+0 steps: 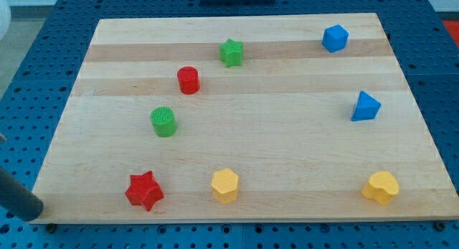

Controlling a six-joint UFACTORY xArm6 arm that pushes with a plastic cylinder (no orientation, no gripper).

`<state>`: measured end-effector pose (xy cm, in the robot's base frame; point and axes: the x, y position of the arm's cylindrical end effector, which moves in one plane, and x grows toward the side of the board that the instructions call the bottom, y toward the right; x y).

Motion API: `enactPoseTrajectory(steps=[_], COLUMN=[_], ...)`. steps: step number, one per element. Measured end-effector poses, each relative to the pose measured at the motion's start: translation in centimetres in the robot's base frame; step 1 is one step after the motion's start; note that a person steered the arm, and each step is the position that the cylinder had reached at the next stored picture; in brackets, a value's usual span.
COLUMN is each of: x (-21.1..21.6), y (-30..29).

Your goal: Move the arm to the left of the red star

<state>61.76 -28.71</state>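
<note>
In the camera view, the red star (144, 190) lies flat near the wooden board's (287, 134) lower left corner, one point aimed toward twelve o'clock; it has no evident long axis. The dark rod (16, 194) slants in from the view's left edge, and its tip (31, 212) sits off the board at the star's nine o'clock, well apart and touching nothing. A yellow hexagonal block (225, 185) sits at the star's three o'clock.

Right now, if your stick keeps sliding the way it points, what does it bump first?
My tip sits just off the board's lower-left corner, pointing toward the view's lower right. Going straight on, it would probably pass below the red star and the yellow block, and bump nothing in view. Depth is hard to judge here.
</note>
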Motion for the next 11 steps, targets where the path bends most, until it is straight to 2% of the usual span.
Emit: enactPoseTrajectory(steps=[5, 6, 8, 9, 11], x=[0.1, 0.1, -0.3, -3.5, -3.7], y=[5.6, 9.6, 10.2, 12.8, 11.5])
